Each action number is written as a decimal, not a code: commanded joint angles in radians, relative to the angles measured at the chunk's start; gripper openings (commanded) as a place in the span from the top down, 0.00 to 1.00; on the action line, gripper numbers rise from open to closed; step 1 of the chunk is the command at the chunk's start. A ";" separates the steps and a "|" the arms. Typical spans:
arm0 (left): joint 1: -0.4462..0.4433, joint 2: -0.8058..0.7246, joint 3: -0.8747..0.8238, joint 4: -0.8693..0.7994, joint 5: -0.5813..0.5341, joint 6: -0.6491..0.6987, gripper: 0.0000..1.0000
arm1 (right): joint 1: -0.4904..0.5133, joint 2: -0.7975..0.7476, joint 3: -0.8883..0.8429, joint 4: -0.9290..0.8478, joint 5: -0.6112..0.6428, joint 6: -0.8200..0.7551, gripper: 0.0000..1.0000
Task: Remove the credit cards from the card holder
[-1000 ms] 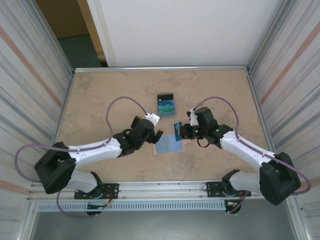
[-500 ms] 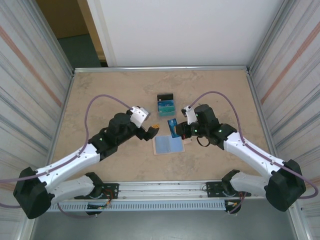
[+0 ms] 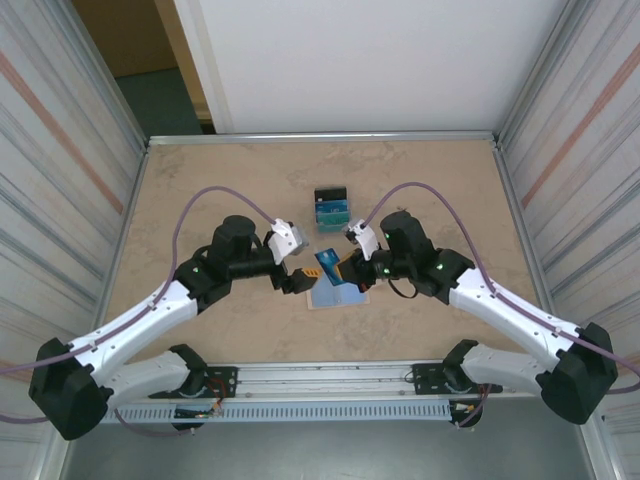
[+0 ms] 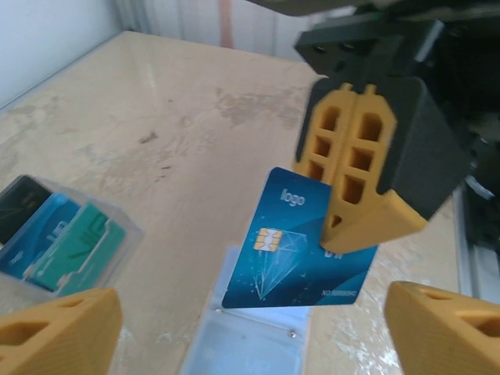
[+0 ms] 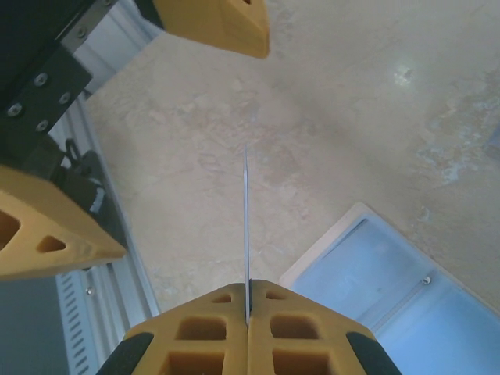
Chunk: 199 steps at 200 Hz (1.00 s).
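Left wrist view: blue credit card face-on, chip showing, corner pinched by right gripper. Right wrist view: same card edge-on. Left gripper spread wide, flanking card. Card holder open on table beneath. Both arms reach inward, mid-table.

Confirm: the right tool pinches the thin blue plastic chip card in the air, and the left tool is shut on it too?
No. The right tool does pinch the thin blue plastic chip card, but the left tool is open, its fingers apart on either side of the card; the left wrist view shows it.
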 commanded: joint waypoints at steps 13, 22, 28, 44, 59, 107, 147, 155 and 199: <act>0.012 0.040 0.089 -0.122 0.211 0.117 0.26 | 0.009 -0.043 0.047 -0.067 -0.081 -0.093 0.99; 0.012 0.055 0.106 -0.143 0.232 0.134 0.30 | 0.010 -0.046 0.052 -0.074 -0.100 -0.104 0.99; 0.011 0.067 0.114 -0.154 0.242 0.141 0.34 | 0.010 -0.047 0.055 -0.080 -0.115 -0.110 0.99; 0.012 0.094 0.139 -0.185 0.274 0.164 0.45 | 0.014 -0.044 0.067 -0.098 -0.138 -0.132 0.98; 0.010 0.114 0.163 -0.208 0.306 0.181 0.53 | 0.023 -0.036 0.078 -0.113 -0.143 -0.148 0.98; -0.001 0.147 0.193 -0.260 0.327 0.232 1.00 | 0.030 -0.012 0.099 -0.121 -0.137 -0.164 0.98; -0.004 0.122 0.161 -0.219 0.284 0.223 1.00 | 0.011 -0.049 0.086 -0.104 -0.031 -0.131 0.67; -0.003 0.109 0.149 -0.200 0.268 0.216 1.00 | -0.001 -0.064 0.078 -0.096 -0.018 -0.120 0.61; -0.002 0.036 0.064 -0.050 0.173 0.117 1.00 | -0.096 -0.196 0.000 -0.007 0.014 -0.026 0.27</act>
